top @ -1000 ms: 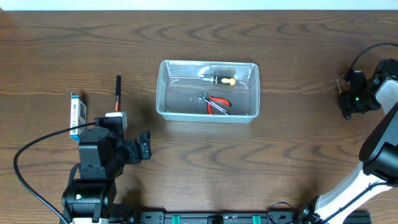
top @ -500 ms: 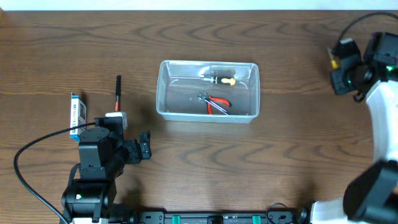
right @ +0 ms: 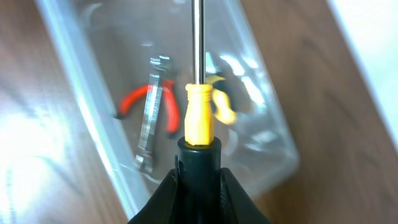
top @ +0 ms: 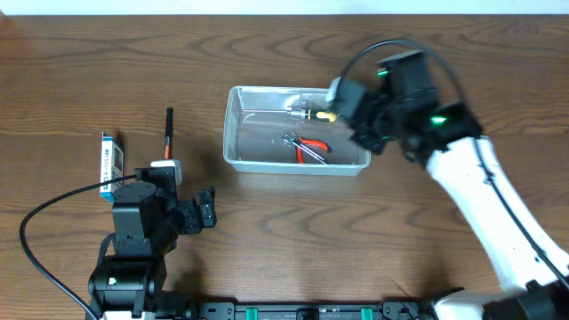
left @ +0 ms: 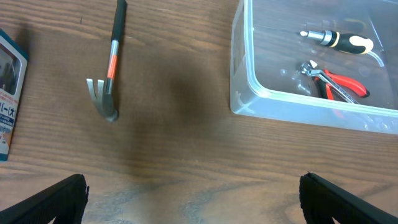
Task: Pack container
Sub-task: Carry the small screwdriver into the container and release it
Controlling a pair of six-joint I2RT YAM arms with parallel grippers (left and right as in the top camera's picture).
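The clear container [top: 229,124] lies at the table's middle, holding red-handled pliers [top: 309,149] and a black-and-yellow screwdriver [top: 313,113]. My right gripper [top: 360,120] hangs over its right end, shut on the dark handle of another screwdriver [right: 199,121] with a yellow collar. Its steel shaft points out over the container [right: 81,106], above the pliers [right: 146,106]. My left gripper [top: 203,212] hangs still above the table at the front left, open and holding nothing [left: 199,205]. The left wrist view shows the container [left: 239,81], the pliers [left: 336,84] and the screwdriver [left: 339,40] inside.
A small hammer [top: 169,132] with a black and red handle lies left of the container, also visible in the left wrist view [left: 111,62]. A blue-and-white box [top: 110,164] sits further left, by the left arm. Bare wood lies around the container.
My right arm has swung from the table's far right edge leftward to above the container's right end, carrying the screwdriver. The left arm has not moved.
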